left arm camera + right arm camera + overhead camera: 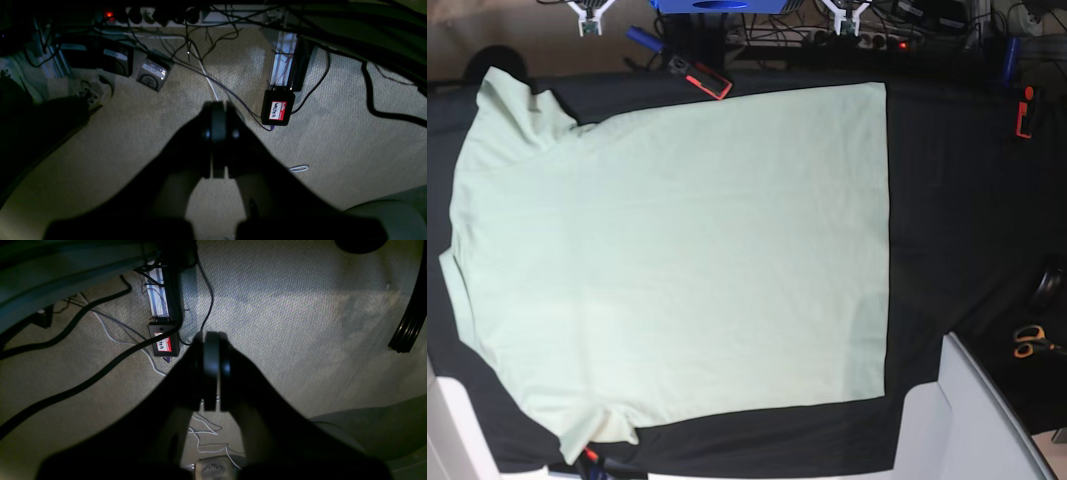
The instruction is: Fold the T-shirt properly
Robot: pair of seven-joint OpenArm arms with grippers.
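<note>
Shirt (677, 260): spread flat on black table (947, 200), unfolded.
Left gripper (218, 110): clenched, empty, over carpet (333, 140).
Right gripper (211, 340): same.

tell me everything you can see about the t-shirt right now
The T-shirt is a plain pale mint-green garment of soft-looking cloth, spread flat and unfolded on the black table cover. Its straight hem lies toward the right of the base view and its short sleeves toward the left, one at the top and one at the bottom. It shows only faint wrinkles. No gripper touches it, and neither wrist view shows it.
</note>
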